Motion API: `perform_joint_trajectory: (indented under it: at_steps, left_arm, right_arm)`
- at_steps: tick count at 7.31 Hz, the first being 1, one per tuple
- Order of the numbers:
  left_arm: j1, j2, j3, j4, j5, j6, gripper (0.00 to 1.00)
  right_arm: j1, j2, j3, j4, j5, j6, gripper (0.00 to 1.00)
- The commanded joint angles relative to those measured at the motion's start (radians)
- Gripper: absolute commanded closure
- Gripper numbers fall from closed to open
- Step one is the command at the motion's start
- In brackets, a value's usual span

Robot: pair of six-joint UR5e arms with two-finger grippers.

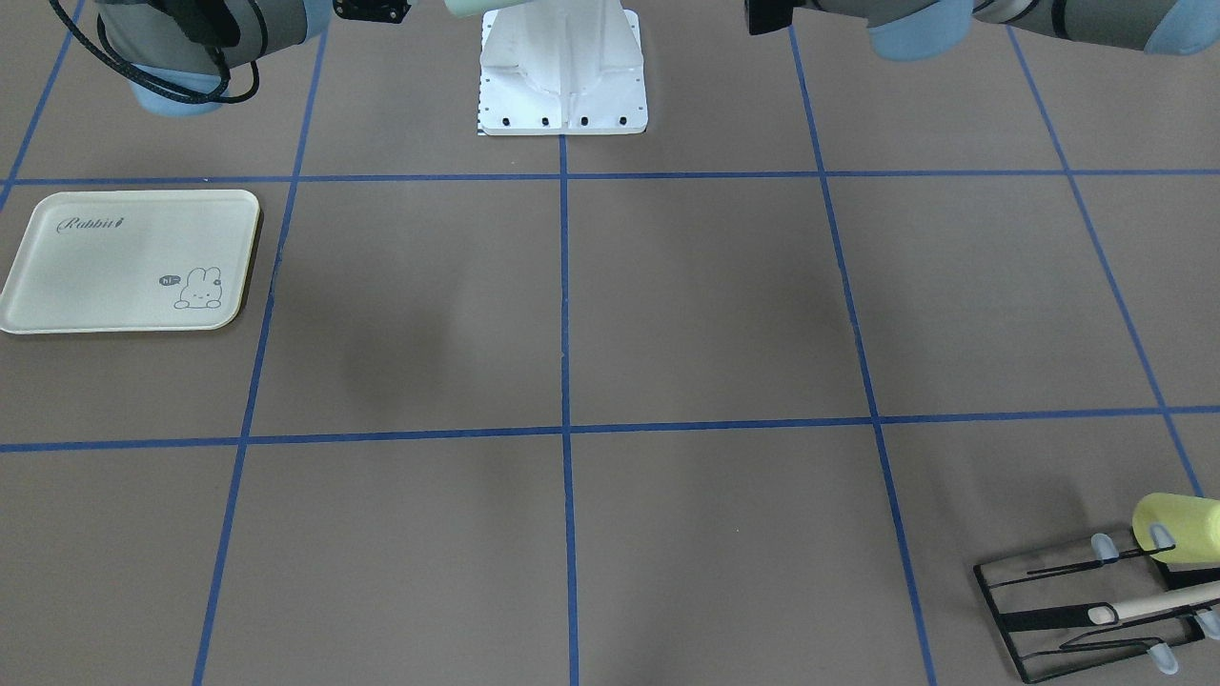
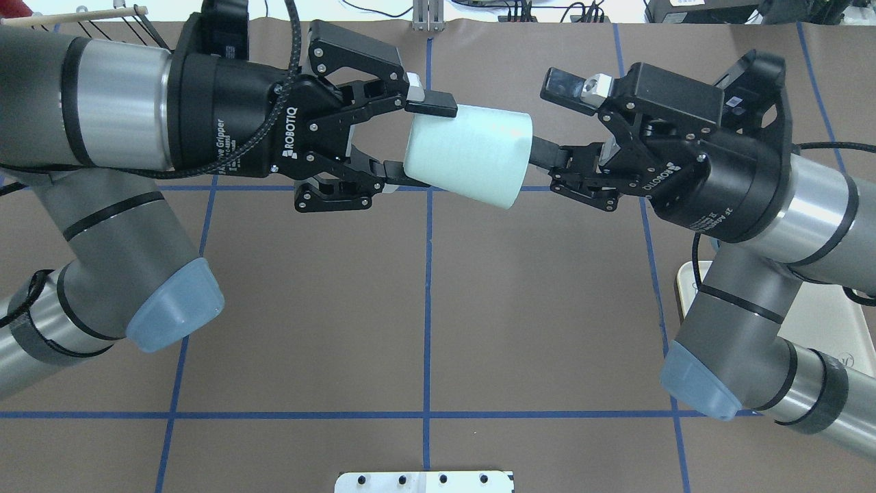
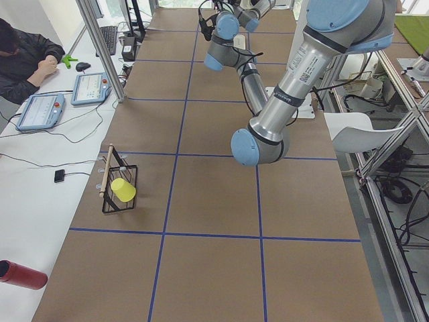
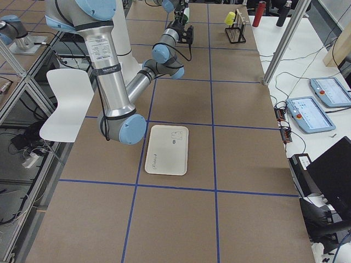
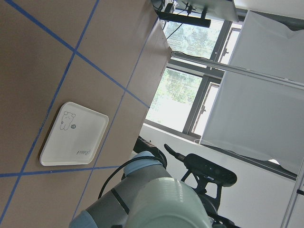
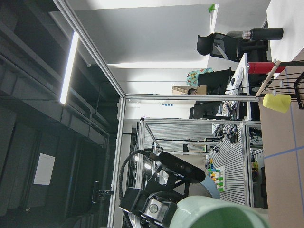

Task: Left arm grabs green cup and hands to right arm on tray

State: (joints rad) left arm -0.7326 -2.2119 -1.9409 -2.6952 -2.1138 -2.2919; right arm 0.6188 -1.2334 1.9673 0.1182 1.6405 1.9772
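Pale mint-green smooth plastic tumbler point(image 2: 465, 154) lies on its side in mid-air over the table centre, between the 2 grippers; black left gripper point(image 2: 417, 137) clamps its narrow end, 1 finger on each side; wide end faces black right gripper point(image 2: 551, 116), jaws wide; 1 finger sits at the rim, contact unclear, the other stands clear; flat cream rabbit-print tray point(image 1: 95, 276) on the table, well apart, right arm's side.
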Motion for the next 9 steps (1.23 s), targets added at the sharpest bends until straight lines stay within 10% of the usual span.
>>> perform_joint_trajectory:
  at_steps: [1, 9]
  left_arm:
    - [0.001, -0.002, -0.001, 0.000, 0.000, 0.000, 1.00]
    - [0.009, -0.015, 0.004, 0.011, 0.015, 0.003, 1.00]
  right_arm:
    - [-0.005, 0.000, 0.001, 0.000, -0.007, 0.000, 0.38]
    - [-0.013, 0.000, 0.002, -0.002, -0.004, -0.003, 0.50]
